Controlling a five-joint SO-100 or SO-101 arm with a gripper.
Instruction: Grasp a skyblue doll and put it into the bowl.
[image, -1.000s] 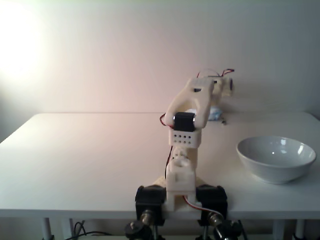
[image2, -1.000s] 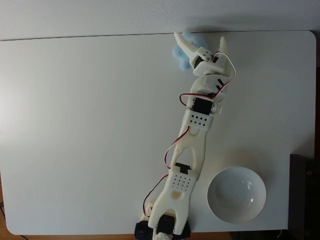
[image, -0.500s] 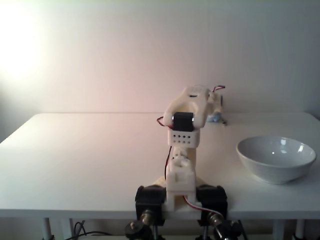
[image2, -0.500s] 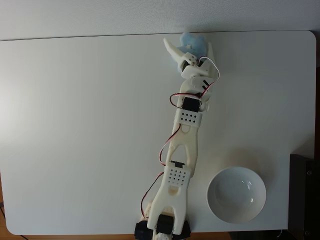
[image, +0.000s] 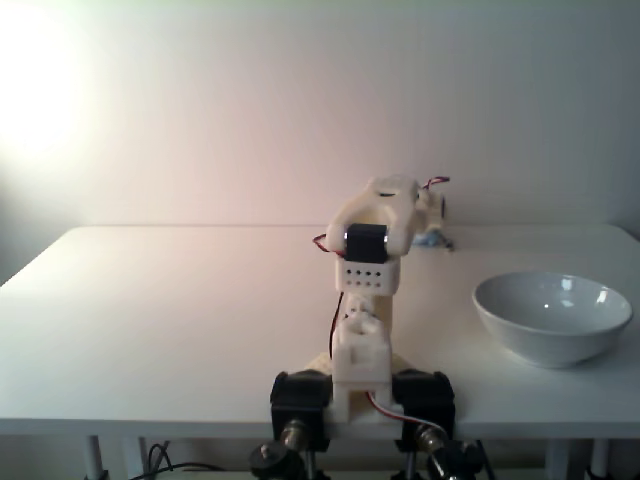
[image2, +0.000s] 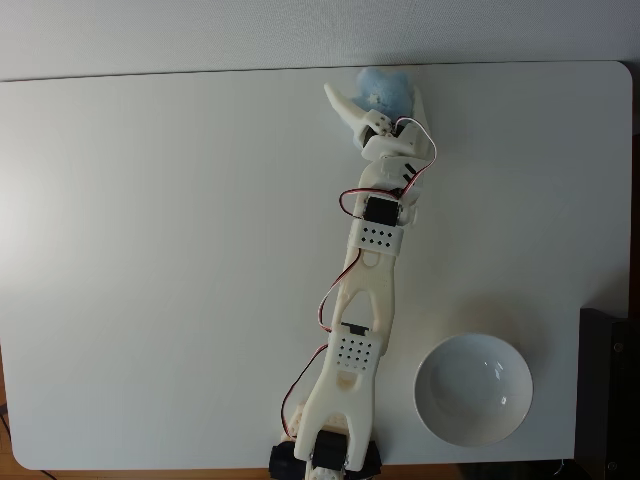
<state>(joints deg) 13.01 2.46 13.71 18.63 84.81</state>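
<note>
Since a second ago the arm has swung left in a fixed view from above and come down, so the claw (image2: 373, 93) now straddles the skyblue doll (image2: 385, 88) at the table's (image2: 150, 250) far edge. Both fingers are spread wide, one on each side of the doll, nothing clamped yet. I'd say closing is all that's left before lifting. Bowl (image2: 473, 389) sits near the table's front edge, just right of the arm's base

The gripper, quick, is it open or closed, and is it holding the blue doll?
Gripper: open, its fingers on either side of the skyblue doll, not shut on it yet.
</note>
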